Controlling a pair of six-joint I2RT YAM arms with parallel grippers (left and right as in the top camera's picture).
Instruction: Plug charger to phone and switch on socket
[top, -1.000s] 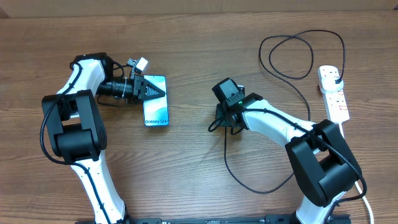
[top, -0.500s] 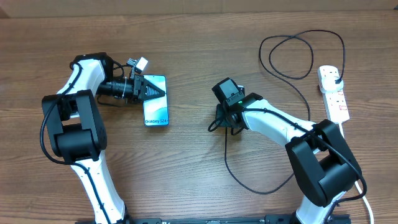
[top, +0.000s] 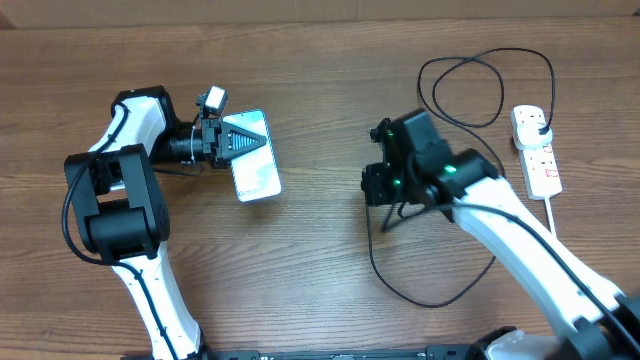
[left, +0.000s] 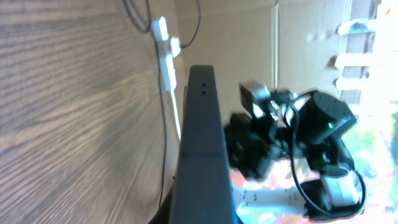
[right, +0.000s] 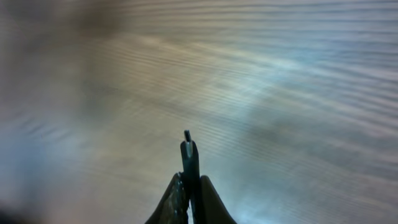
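My left gripper (top: 238, 143) is shut on the top end of the phone (top: 258, 176) and holds it tilted off the table. In the left wrist view the phone (left: 199, 143) shows edge-on as a dark bar. My right gripper (top: 378, 186) is shut on the connector tip (right: 188, 148) of the charger and holds it above the table, right of the phone. The black cable (top: 430, 302) hangs down from it, loops over the table and runs to the white plug (top: 541, 124) seated in the white socket (top: 540, 160) at the far right.
The wooden table (top: 320, 290) carries the slack cable loops at the front middle and at the back right (top: 480, 90). The socket's white cord (top: 556, 205) runs toward the front right. The socket also shows in the left wrist view (left: 165, 53).
My right gripper rose with the connector tip, lifting the cable. My left gripper lifted and tilted the phone, whose free end swung slightly right.
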